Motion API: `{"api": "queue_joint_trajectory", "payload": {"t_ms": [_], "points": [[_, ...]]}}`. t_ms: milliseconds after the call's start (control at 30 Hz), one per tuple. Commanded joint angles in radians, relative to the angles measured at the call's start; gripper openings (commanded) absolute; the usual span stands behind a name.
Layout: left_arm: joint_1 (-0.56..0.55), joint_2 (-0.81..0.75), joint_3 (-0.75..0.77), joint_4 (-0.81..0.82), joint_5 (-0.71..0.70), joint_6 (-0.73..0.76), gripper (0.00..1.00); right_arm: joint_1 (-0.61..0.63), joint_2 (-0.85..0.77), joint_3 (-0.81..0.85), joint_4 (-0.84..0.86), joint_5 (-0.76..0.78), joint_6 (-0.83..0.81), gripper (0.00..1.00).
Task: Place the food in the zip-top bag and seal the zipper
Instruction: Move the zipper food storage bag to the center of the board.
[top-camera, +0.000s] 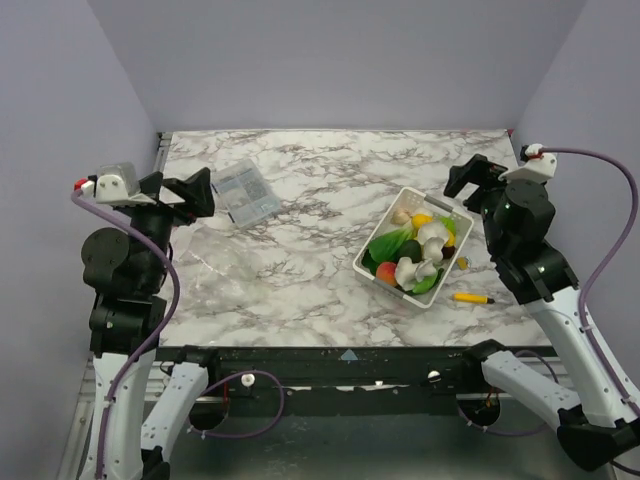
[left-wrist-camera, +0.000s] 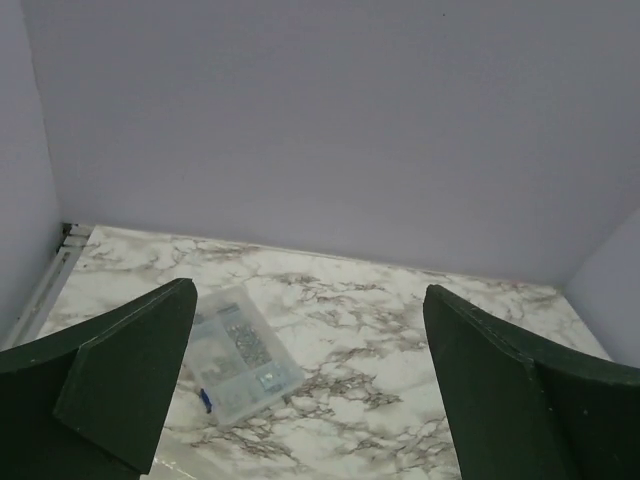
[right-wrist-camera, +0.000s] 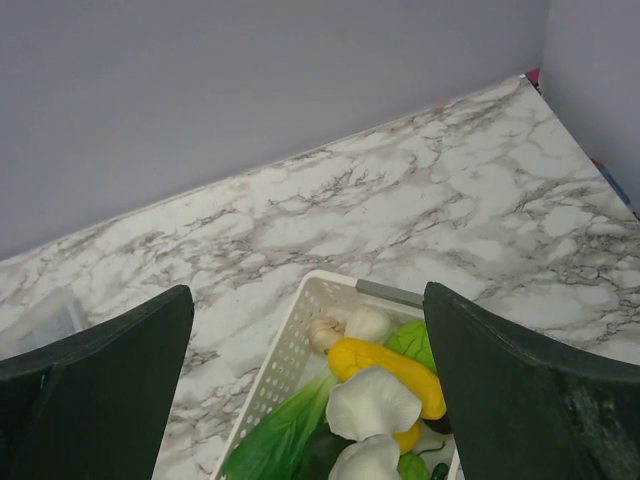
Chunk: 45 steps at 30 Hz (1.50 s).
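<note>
The food lies piled in a white basket (top-camera: 379, 229) at the right of the table: white mushrooms (top-camera: 432, 232), a green leafy vegetable (top-camera: 385, 246), a yellow piece (top-camera: 422, 219) and a red-orange fruit (top-camera: 386, 270). The right wrist view shows a mushroom (right-wrist-camera: 372, 400), the yellow piece (right-wrist-camera: 385, 362) and the leafy vegetable (right-wrist-camera: 280, 440) in the basket (right-wrist-camera: 285, 360). My right gripper (top-camera: 465, 180) (right-wrist-camera: 308, 295) is open and empty, above the basket's far end. My left gripper (top-camera: 198, 193) (left-wrist-camera: 308, 300) is open and empty at the left. The clear zip-top bag lies at the left of the table, but I cannot make out its zipper.
A flat grey-clear compartment box lies at the back left, just ahead of my left gripper. A thin yellow pen-like stick (top-camera: 472, 297) lies near the front edge, right of the basket. Purple walls close in the table on three sides.
</note>
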Motion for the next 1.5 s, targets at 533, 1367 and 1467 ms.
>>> {"api": "queue_joint_trajectory", "payload": {"t_ms": [533, 1367, 1467], "points": [[0.031, 0.342, -0.056, -0.526, -0.356, -0.333, 0.99, 0.004, 0.348, 0.193, -0.327, -0.327, 0.048, 1.0], [-0.215, 0.685, -0.167, -0.477, -0.158, -0.502, 0.2, 0.04, 0.413, 0.157, -0.323, -0.448, 0.08, 1.0], [-0.339, 0.615, -0.211, -0.467, -0.162, -0.505, 0.11, 0.075, 0.453, 0.162, -0.32, -0.44, 0.085, 1.0]]}}
